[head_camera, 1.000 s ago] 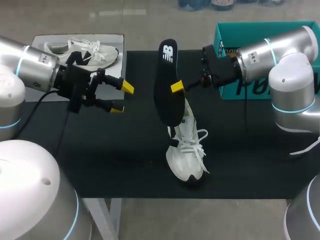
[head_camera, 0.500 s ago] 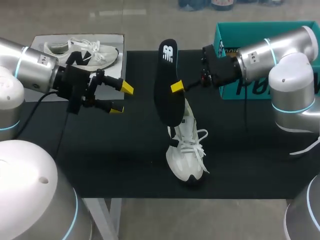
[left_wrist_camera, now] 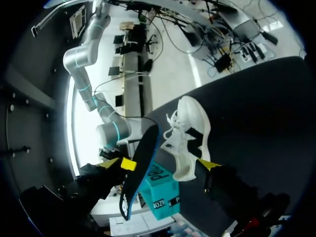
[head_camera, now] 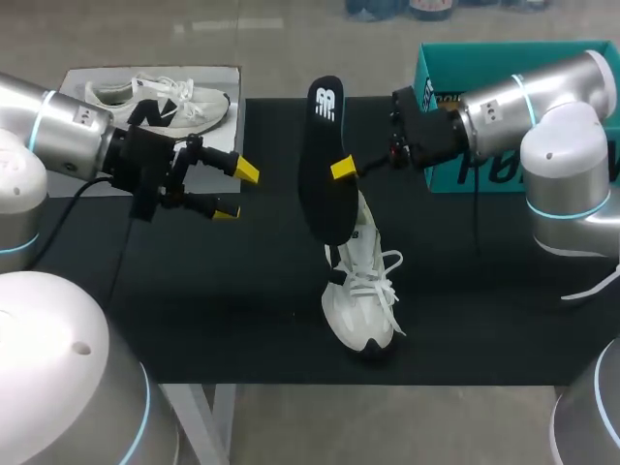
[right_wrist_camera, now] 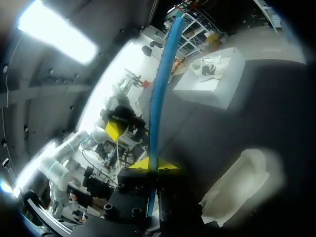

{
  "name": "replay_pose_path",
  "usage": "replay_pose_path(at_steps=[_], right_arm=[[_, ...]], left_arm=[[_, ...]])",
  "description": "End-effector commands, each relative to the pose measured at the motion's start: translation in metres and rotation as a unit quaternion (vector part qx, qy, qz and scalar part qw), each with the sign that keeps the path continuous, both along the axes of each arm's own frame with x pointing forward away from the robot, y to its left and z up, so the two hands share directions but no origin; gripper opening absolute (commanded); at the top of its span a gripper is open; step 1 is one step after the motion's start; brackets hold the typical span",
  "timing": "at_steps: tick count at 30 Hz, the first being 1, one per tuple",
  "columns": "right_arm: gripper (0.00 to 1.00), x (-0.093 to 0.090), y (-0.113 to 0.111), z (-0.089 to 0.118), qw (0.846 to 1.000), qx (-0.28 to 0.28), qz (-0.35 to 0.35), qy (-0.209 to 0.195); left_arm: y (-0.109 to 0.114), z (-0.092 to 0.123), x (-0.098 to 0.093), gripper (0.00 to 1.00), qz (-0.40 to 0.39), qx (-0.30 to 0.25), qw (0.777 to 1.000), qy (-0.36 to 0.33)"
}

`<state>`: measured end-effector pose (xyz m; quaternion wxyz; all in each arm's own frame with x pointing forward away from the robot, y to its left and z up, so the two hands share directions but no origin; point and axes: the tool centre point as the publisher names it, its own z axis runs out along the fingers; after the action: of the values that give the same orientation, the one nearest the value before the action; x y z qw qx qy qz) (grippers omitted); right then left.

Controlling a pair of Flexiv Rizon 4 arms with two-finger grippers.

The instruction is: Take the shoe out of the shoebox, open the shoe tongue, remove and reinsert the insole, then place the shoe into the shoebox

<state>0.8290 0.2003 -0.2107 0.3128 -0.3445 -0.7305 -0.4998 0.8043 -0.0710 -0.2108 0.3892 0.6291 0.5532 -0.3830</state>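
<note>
Now the right gripper (head_camera: 335, 170) clamps the insole (head_camera: 324, 189), holding it upright over the shoe (head_camera: 363, 295) on the table (head_camera: 213, 291). The left gripper (head_camera: 238, 191) hangs spread, gripping nothing, well apart. The shoebox (head_camera: 484, 60) sits far left.

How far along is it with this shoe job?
About halfway. Done: the shoe is out of the white shoebox, standing on the table, and its insole is out. In hand: the right end effector holds the insole above the shoe; the left end effector is open and empty. Left: reinserting the insole and boxing the shoe.
</note>
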Motion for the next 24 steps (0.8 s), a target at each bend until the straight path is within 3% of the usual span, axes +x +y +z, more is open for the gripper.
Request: replay_pose_path(at_steps=[1, 11, 15, 17, 21, 24], right_arm=[[0.0, -0.001, 0.001, 0.0, 1.0, -0.002, -0.002, 0.0], [0.0, -0.001, 0.001, 0.0, 1.0, -0.002, -0.002, 0.0], [0.0, -0.001, 0.001, 0.0, 1.0, -0.002, -0.002, 0.0], [0.0, -0.001, 0.001, 0.0, 1.0, -0.002, -0.002, 0.0], [0.0, -0.001, 0.001, 0.0, 1.0, -0.002, -0.002, 0.0], [0.0, -0.001, 0.001, 0.0, 1.0, -0.002, -0.002, 0.0]], left_arm=[[0.001, 0.001, -0.001, 1.0, 0.0, 0.002, 1.0, -0.001], [0.009, 0.002, 0.001, 1.0, 0.012, -0.001, 1.0, 0.007], [0.019, 0.004, 0.004, 1.0, 0.067, 0.004, 0.995, 0.074], [0.02, 0.008, 0.003, 1.0, 0.08, -0.026, 0.991, 0.109], [0.016, 0.011, 0.005, 1.0, 0.104, -0.033, 0.975, 0.195], [0.01, 0.011, 0.009, 1.0, 0.12, -0.001, 0.966, 0.228]])
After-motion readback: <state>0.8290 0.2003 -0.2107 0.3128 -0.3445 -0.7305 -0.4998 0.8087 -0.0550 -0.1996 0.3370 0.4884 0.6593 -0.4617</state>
